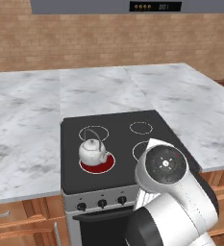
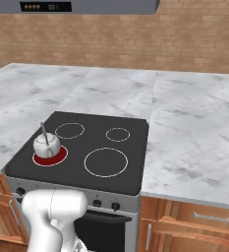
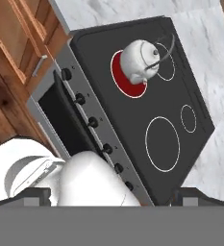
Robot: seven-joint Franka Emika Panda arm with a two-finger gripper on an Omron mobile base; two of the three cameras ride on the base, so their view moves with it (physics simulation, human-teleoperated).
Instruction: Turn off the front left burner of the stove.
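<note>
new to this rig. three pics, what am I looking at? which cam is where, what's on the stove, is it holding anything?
It's a rendered kitchen with a white robot arm on a mobile base. Two pictures come from cameras on the base, behind the arm to its left and right. The third is from the hand, looking along the gripper, so it's tilted. The stove has four rings; the front left burner glows red under a white kettle. Control knobs line the front panel. Marble counter surrounds it. The gripper is open and not holding anything.

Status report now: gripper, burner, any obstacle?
Gripper open and empty. Front left burner glows red, still on. Kettle sits on it. Knobs untouched.
</note>
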